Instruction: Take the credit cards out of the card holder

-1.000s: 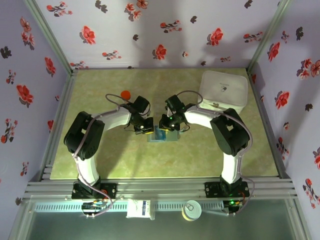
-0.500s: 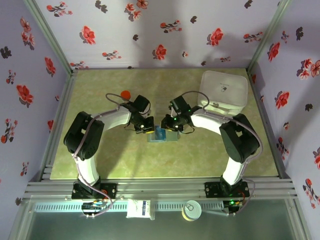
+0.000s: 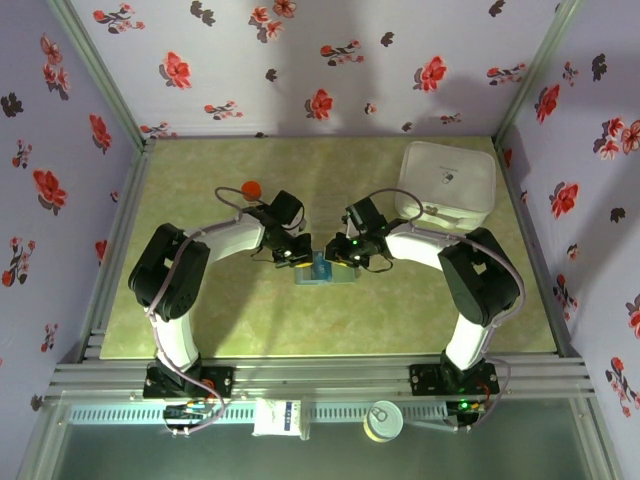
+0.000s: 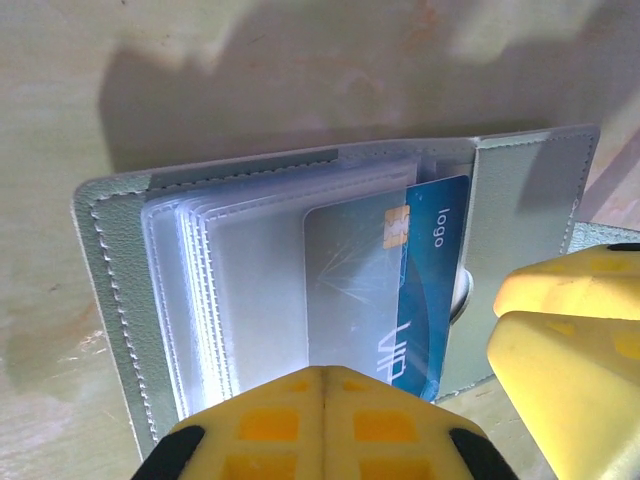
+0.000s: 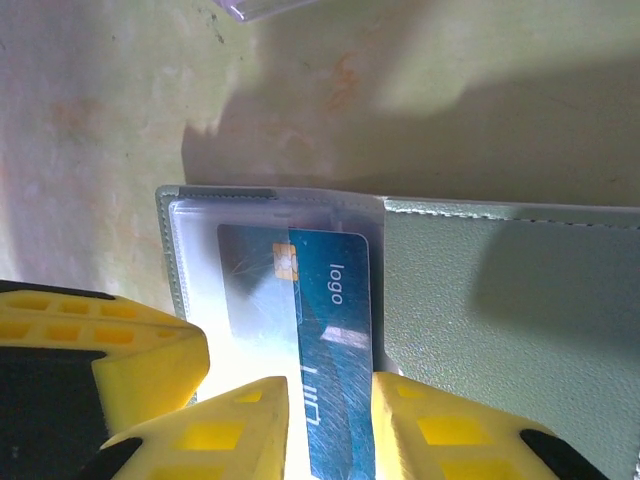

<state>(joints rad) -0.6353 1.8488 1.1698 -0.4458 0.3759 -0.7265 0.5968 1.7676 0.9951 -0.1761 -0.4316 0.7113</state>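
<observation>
1. You had the holder [image 3: 328,274] lying open on the table [image 3: 200,310], near its centre, with the white box [image 3: 447,178] well apart at 2 o'clock.
2. The left pincer [image 3: 297,256] stood at 10 o'clock of the holder and the right pincer [image 3: 342,254] at 1 o'clock, both low over it.
3. In the left wrist view, the left pincer [image 4: 325,400] was closed, its pads together over the 6 o'clock edge of the clear sleeves [image 4: 250,290]. You cannot tell whether it pinched a sleeve.
4. In the right wrist view, the right pincer [image 5: 332,395] was part open over the blue card [image 5: 335,290], with one finger at each long edge.
5. The card was partly out of its sleeve. Its chip end lay under the frosted plastic, and its 3 o'clock half lay bare.
</observation>
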